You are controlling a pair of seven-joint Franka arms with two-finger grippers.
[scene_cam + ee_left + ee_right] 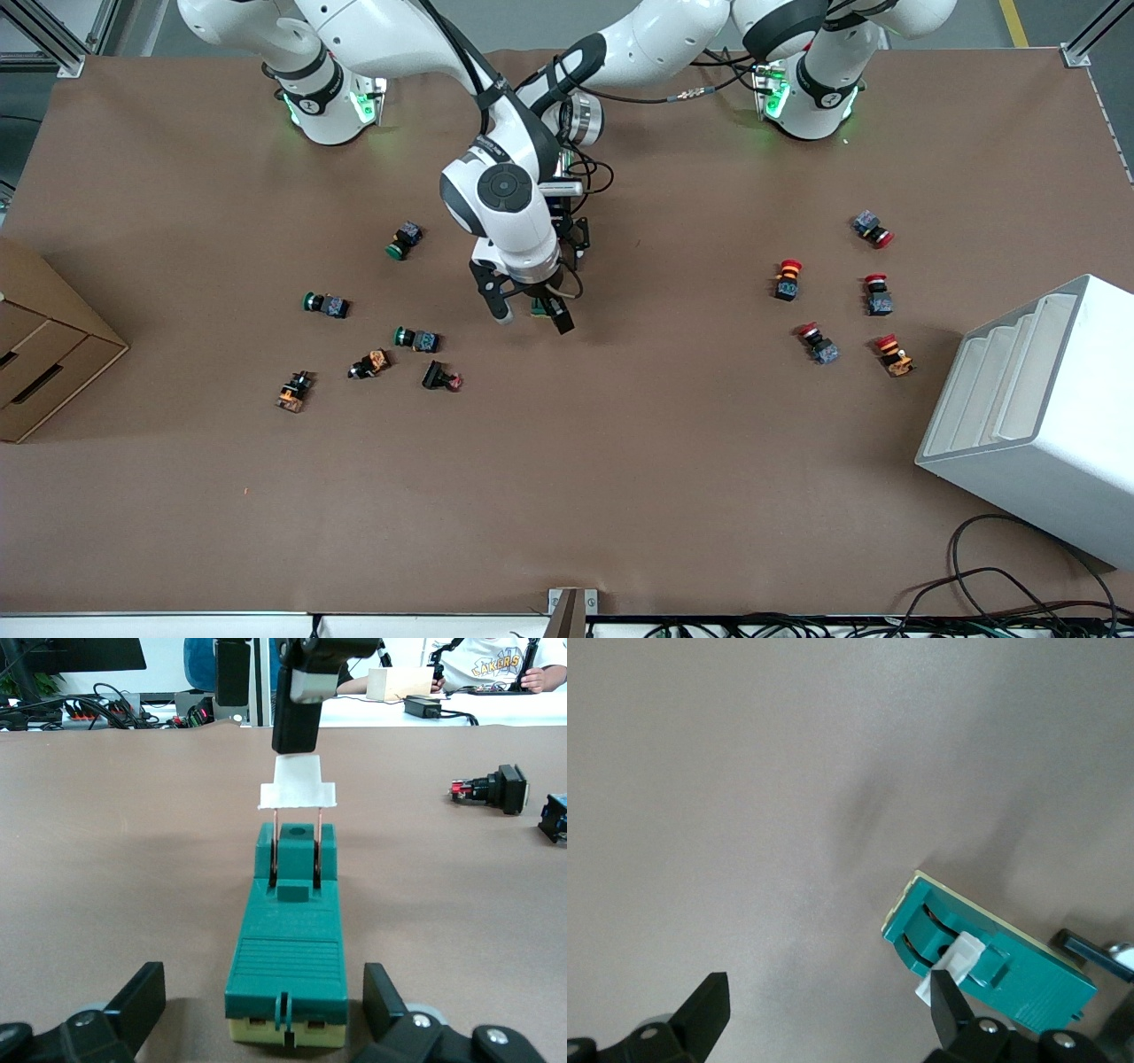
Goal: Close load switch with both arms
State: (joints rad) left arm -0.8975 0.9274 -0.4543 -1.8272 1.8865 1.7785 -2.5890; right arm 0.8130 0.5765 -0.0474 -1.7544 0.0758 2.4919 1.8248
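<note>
Small dark green rectangular load switch point(285, 948) lies flat on the brown counter point(620, 496) near its middle, between the green-capped push buttons point(416, 338) toward the right arm's end and the red-capped push buttons point(788, 279) toward the left arm's end. Its white lever piece point(298, 793) stands raised on two copper-coloured blades. Right pincer point(529, 316) sits over the switch, fingers spread, one fingertip point(946, 992) above the lever. Left pincer point(266, 1014) is released, its fingers either side of the switch's cream-bottomed end without touching.
</note>
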